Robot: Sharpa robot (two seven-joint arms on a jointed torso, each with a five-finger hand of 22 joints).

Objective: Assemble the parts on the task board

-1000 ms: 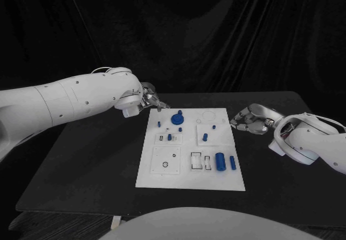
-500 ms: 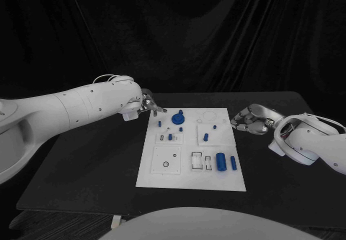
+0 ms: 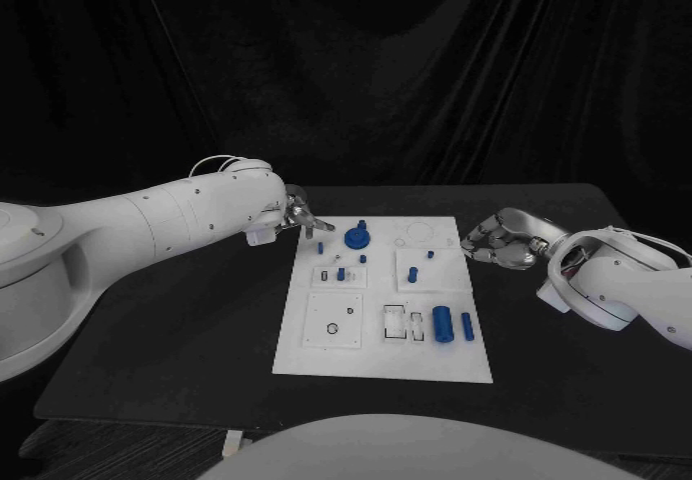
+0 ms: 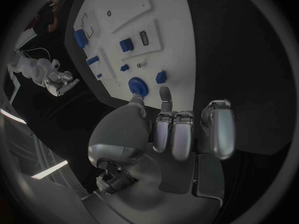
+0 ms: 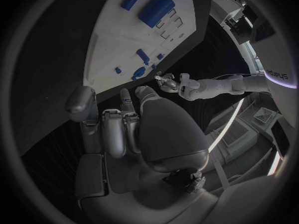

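Lying flat on the black table (image 3: 173,330), white task board (image 3: 382,345) carries small blue parts: round knobbed part (image 3: 356,238) at far left portion, large cylinder (image 3: 443,324) and slim peg (image 3: 466,323) at near right, small pegs between.

Left hand (image 3: 300,216) poised at far left corner of board, fingertips just beside the round knobbed part; contact not confirmable from head view. Left wrist view: fingers (image 4: 181,134) extended side by side, thumb alongside, nothing seen between them; reads as released and empty. Round part (image 4: 137,87) just beyond the fingertips, a small blue piece (image 4: 161,76) beside it.

Right hand (image 3: 499,238) off the board, just beside its right edge, over bare table. Head view: fingers look curled inward. Right wrist view: fingers (image 5: 115,129) reaching forward, loosely bent, nothing held; reads as empty.

Board edges unobstructed on near and right sides; open table on both flanks and in front. Right hand well apart from large cylinder and slim peg.

Right wrist view adds: left hand (image 5: 168,81) seen across the board. Left wrist view adds: right hand (image 4: 57,82) past the board's opposite edge.
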